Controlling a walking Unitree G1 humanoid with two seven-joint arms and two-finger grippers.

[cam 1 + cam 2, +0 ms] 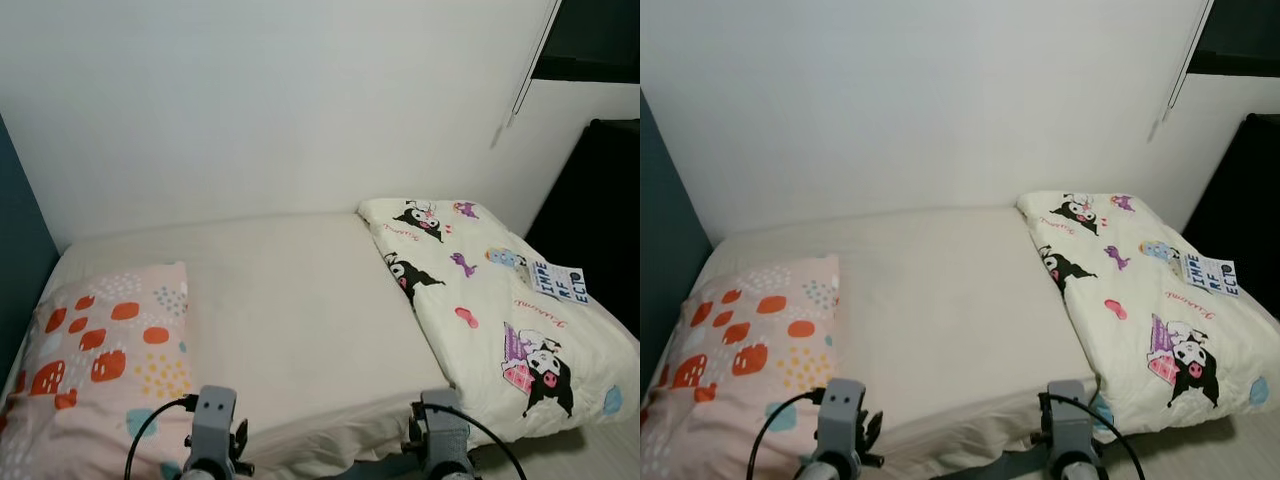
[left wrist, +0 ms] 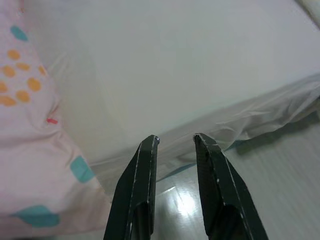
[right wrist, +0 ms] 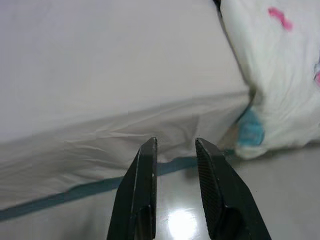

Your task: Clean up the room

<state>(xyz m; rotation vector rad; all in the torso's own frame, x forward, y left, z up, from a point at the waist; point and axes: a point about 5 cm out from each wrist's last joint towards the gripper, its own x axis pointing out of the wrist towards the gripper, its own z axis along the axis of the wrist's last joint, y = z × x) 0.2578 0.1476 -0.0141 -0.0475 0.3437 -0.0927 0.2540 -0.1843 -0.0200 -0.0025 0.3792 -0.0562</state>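
Note:
A low mattress point(image 1: 290, 300) with a cream sheet lies against the white wall. On its left end rests a pink pillow point(image 1: 95, 350) with orange and teal blobs. A white quilt point(image 1: 500, 300) printed with cartoon characters is folded along the right side. My left gripper point(image 2: 175, 141) hovers open over the glossy floor by the mattress's near edge, close to the pillow point(image 2: 30, 150). My right gripper point(image 3: 175, 142) is open too, just short of the near edge, beside the quilt's corner point(image 3: 280, 80). Nothing is between either pair of fingers.
A dark blue wall point(image 1: 18, 240) bounds the left side. A black piece of furniture point(image 1: 600, 210) stands at the right, beyond the quilt. A cord point(image 1: 530, 60) hangs down the white wall. The sheet's edge point(image 3: 100, 145) drapes loosely down the mattress's side.

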